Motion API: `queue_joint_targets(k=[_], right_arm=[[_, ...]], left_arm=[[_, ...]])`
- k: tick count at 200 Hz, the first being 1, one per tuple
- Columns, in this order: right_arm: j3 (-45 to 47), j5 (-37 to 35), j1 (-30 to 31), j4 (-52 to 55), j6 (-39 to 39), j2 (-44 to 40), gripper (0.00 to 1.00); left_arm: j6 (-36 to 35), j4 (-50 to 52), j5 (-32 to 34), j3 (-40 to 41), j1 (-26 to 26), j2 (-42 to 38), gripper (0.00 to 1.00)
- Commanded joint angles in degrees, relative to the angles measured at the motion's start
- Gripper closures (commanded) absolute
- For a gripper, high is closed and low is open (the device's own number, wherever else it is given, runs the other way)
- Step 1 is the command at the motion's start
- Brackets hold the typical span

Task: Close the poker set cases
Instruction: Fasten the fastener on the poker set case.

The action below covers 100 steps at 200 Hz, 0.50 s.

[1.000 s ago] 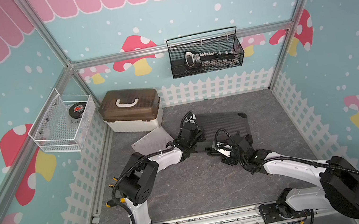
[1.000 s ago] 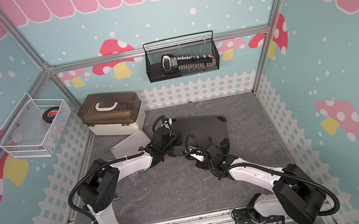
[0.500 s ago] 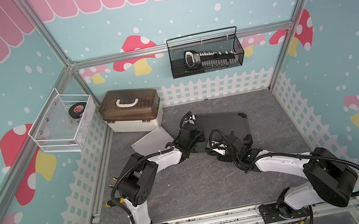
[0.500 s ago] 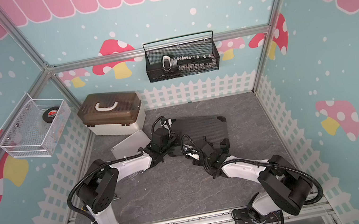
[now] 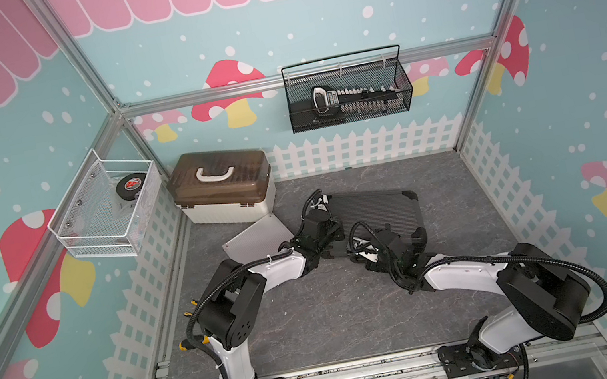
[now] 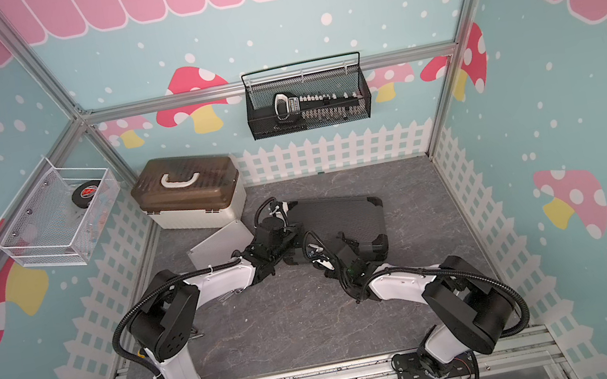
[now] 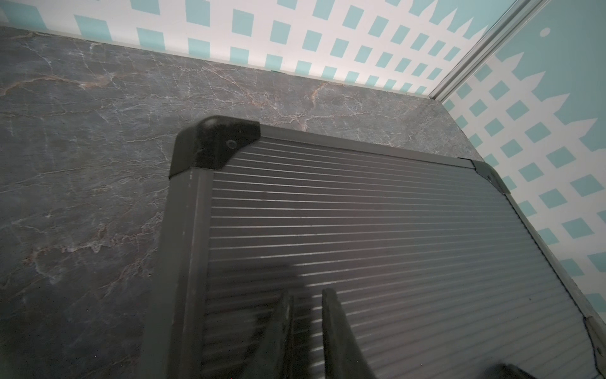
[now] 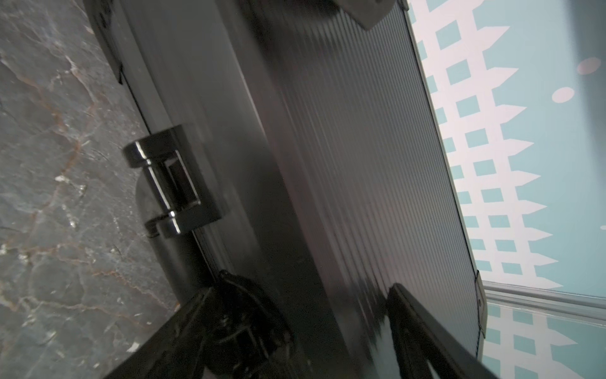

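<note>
Left claw (image 7: 308, 293), nearly clenched and empty, hovers over the dark case's (image 5: 377, 213) lowered lid by a side edge. Right claw (image 8: 310, 282), spread wide, straddles that case's front edge. The silver case (image 5: 255, 237) lies just beside the dark case.

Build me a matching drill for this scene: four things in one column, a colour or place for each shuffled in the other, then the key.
1. larger poker case
2. smaller poker case
3. puck
4. storage box

a. silver
b. in the white wire basket
c. brown lid, white handle
d. dark grey, black corners

Pairs: 1-d, 2-a, 3-b, 4-c
</note>
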State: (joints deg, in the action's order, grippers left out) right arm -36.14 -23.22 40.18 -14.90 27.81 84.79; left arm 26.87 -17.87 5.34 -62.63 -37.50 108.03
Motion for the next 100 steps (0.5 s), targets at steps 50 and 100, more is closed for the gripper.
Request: queue_joint_targets(k=[50,100], right_arm=[[1.0,-5.6,-0.5,-3.0,-0.1,-0.2,0.24],[-0.5,-3.5,-0.5,3.2,0.4,-2.4,0.34]], left_arm=[[1.8,8.8,0.0,3.2,0.6,2.0,0.81],[1.8,8.9,-0.1,3.3,0.5,1.7,0.82]])
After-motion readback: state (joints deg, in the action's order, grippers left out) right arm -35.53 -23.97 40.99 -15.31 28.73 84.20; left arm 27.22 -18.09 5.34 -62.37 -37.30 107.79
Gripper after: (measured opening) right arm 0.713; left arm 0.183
